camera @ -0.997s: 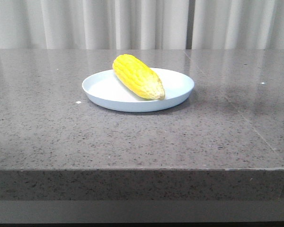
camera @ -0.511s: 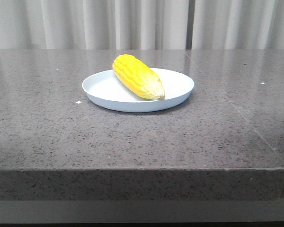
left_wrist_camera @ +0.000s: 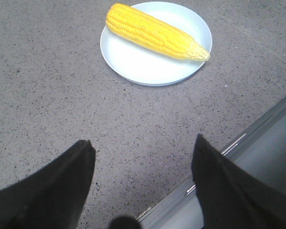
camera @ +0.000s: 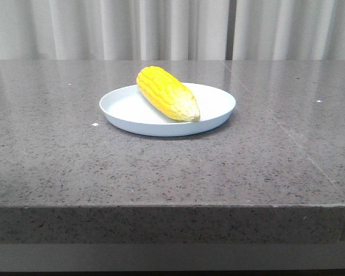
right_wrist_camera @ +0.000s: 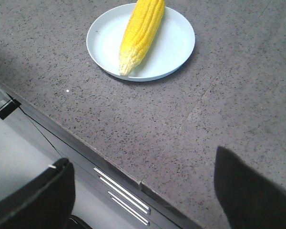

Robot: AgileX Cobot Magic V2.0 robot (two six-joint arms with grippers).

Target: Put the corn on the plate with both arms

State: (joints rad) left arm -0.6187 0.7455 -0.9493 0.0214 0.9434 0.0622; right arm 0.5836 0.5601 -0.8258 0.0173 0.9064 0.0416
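The yellow corn (camera: pixel 167 93) lies across the pale blue-white plate (camera: pixel 126 112) in the middle of the table, its paler tip toward the plate's near right rim. Both wrist views show the same corn (left_wrist_camera: pixel 155 33) (right_wrist_camera: pixel 141 31) resting on the plate (left_wrist_camera: pixel 133 62) (right_wrist_camera: pixel 171 47). My left gripper (left_wrist_camera: pixel 143 145) hangs open over the table's near edge, well back from the plate, with nothing between its fingers. Over that same edge my right gripper (right_wrist_camera: pixel 143 162) is open too, and empty. Neither arm shows in the front view.
The grey speckled stone table (camera: pixel 172 167) ends in a thick front edge (camera: pixel 172 221). Pale curtains (camera: pixel 172 29) close off the back. A seam (right_wrist_camera: pixel 200 102) runs across the tabletop to the right of the plate.
A faint shadow on the table's right side has faded away. The corn and plate have not moved.
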